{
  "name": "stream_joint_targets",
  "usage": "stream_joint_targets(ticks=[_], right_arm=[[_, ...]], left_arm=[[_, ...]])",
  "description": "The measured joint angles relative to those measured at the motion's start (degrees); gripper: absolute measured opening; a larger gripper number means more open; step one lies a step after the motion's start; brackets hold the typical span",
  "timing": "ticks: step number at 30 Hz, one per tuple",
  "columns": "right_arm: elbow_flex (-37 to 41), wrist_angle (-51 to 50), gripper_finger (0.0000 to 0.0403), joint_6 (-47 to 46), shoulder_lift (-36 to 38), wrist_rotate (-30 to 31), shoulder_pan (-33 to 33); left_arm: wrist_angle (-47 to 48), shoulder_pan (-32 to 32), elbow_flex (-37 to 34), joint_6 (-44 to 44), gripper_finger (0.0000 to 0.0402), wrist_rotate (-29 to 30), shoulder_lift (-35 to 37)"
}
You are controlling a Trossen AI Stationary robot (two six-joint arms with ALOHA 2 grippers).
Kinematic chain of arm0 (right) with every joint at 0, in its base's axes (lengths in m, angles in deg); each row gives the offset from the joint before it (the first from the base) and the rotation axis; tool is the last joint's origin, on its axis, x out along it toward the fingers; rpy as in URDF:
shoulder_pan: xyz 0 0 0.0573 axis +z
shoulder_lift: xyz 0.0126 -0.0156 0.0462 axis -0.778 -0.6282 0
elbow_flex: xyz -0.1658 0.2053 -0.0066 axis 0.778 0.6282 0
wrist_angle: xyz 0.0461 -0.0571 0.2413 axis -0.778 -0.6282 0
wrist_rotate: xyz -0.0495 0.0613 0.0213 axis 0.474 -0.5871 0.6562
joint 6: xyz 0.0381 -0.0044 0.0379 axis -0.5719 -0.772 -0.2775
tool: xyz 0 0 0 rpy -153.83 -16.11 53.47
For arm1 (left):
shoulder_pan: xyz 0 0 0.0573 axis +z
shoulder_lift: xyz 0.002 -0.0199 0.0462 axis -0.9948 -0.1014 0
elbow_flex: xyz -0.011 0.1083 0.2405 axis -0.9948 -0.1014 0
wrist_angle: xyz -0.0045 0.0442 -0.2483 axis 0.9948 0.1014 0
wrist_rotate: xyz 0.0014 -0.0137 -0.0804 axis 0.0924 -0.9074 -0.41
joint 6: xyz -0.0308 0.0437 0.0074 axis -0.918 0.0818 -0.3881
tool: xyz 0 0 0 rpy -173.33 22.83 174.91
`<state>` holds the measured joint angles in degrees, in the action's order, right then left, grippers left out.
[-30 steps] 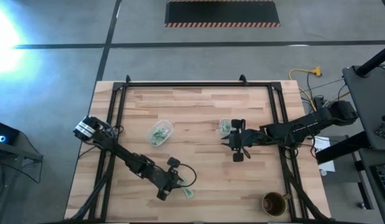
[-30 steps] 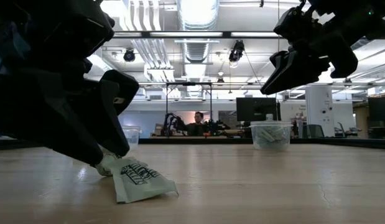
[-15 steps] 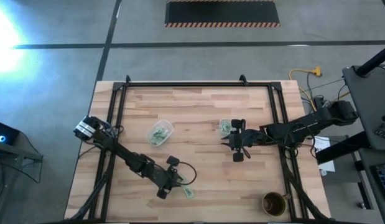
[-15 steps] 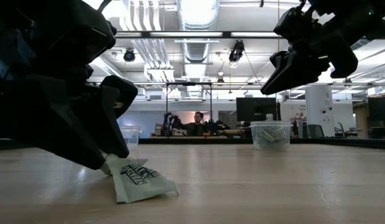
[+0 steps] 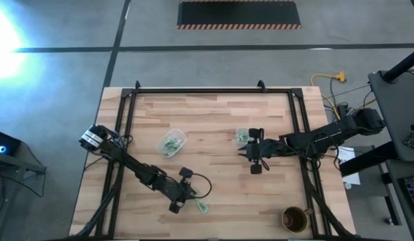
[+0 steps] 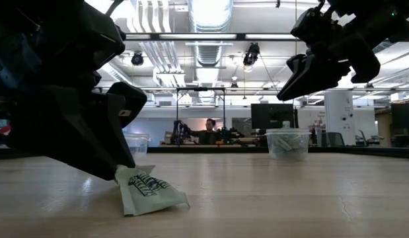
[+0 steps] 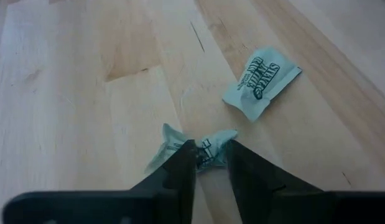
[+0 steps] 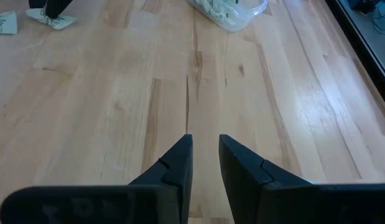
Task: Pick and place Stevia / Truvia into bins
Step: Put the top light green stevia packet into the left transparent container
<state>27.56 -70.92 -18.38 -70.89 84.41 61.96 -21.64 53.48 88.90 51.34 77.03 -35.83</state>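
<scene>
My left gripper (image 7: 204, 163) is low over the table's near middle, shut on a crumpled green-and-white Stevia packet (image 7: 201, 148). A second packet (image 7: 260, 84) lies flat on the wood just beyond it, and shows in the low view as a printed packet (image 6: 150, 192). My right gripper (image 8: 204, 149) hangs slightly open and empty above the table, near the right bin (image 5: 242, 137), which holds several packets. The left bin (image 5: 171, 142) also holds packets. My left gripper pinches the crumpled packet's bunched middle (image 7: 208, 149) between its two fingertips, coming down at a slant from above. The packet's ends stick out on both sides of the fingers. It rests on the table top (image 6: 123, 176).
A round brown cup (image 5: 295, 217) stands near the table's near right corner. A black frame rail (image 5: 213, 92) runs along the far edge and down both sides. Bare wood lies between the two bins and in front of the right gripper.
My left gripper has sunk a little toward the table over the crumpled packet. The flat packet beside it has stayed in place. The right arm has kept still.
</scene>
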Motion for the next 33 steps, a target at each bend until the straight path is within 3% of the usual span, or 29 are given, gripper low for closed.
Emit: stream_joint_targets(ticks=[7,14,27,33], right_arm=[[0.0,0.0,0.0068,0.0,0.0,0.0,0.0],[0.0,0.0,0.0068,0.0,0.0,0.0,0.0],[0.0,0.0,0.0068,0.2,0.0,0.0,0.0],[0.0,0.1,0.0068,0.2,0.0,0.0,0.0]], left_arm=[[0.0,0.0,0.0,0.4,0.0011,0.0,0.0],[0.0,0.0,0.0,1.9,0.0002,0.9,0.0],[7.2,0.0,1.0,2.1,0.0001,14.5,5.9],[16.7,0.0,1.0,1.7,0.0001,23.5,12.3]])
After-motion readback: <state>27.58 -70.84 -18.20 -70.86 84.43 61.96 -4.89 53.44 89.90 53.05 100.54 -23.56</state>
